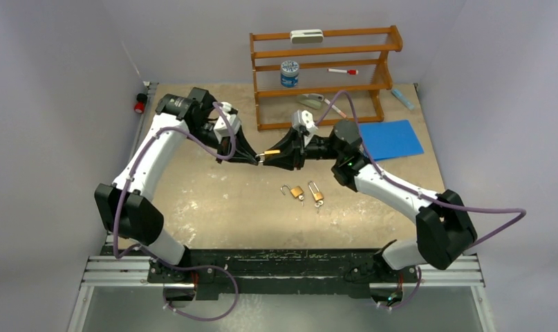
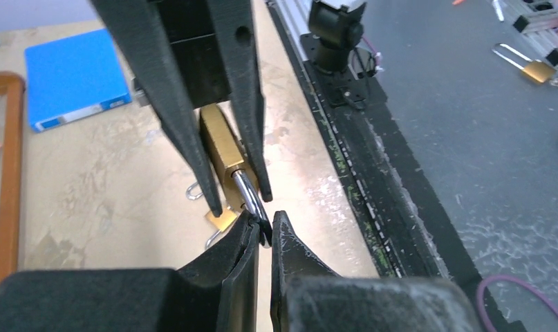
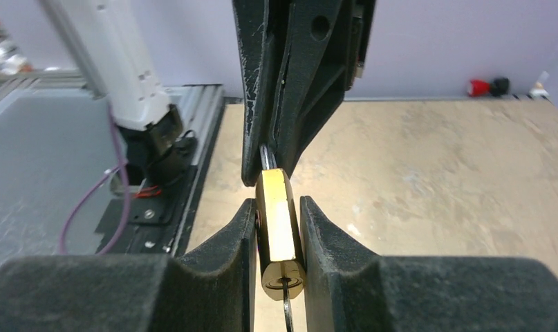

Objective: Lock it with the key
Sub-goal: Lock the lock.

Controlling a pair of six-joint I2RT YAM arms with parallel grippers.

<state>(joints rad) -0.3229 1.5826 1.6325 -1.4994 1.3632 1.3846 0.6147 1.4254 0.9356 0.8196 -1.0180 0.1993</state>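
Note:
A brass padlock (image 1: 270,151) is held in the air over the middle of the table, between both grippers. My right gripper (image 3: 276,204) is shut on the brass body (image 3: 279,221). A key (image 3: 287,311) sticks out of the keyhole at the body's near end. My left gripper (image 2: 265,225) is shut on the silver shackle (image 2: 247,194), tip to tip with the right gripper's fingers (image 2: 186,131). From above, the left gripper (image 1: 256,158) and right gripper (image 1: 281,153) meet nose to nose.
Two more small padlocks (image 1: 296,191) (image 1: 317,194) lie on the table just in front of the grippers. A wooden rack (image 1: 324,69) stands at the back, with a blue notebook (image 1: 391,139) to its right. A black rail (image 2: 373,173) runs along the near table edge.

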